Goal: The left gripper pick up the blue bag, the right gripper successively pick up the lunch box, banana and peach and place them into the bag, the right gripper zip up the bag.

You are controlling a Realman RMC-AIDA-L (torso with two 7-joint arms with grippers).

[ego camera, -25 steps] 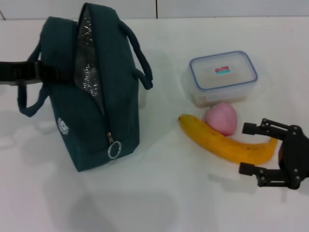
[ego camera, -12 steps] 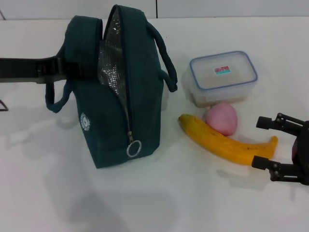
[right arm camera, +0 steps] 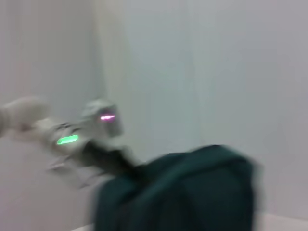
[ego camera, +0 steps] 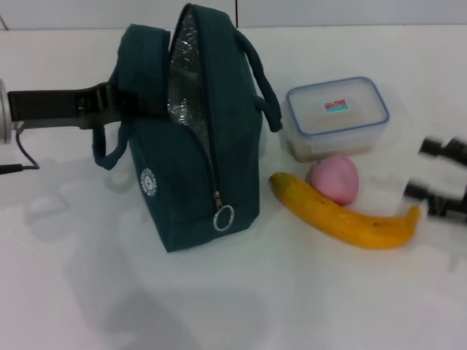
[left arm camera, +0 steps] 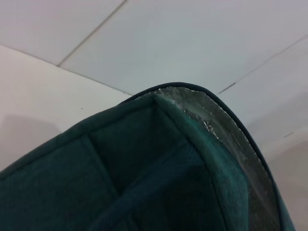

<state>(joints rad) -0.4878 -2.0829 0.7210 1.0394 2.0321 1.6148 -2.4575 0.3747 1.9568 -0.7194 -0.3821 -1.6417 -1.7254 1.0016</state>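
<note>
Left tool [ego camera: 120, 106] grips the blue bag [ego camera: 197, 138], its zipper open; right tool [ego camera: 441, 179], blurred, apparently open, sits just beyond the banana [ego camera: 339, 215].

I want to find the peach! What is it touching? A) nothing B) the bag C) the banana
C: the peach sits right against the banana, just in front of the lunch box, and well apart from the bag.

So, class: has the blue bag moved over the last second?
Yes. In the head view the blue bag, held by the left gripper, has shifted toward the robot's right, closing most of the gap to the unmoved lunch box.
</note>
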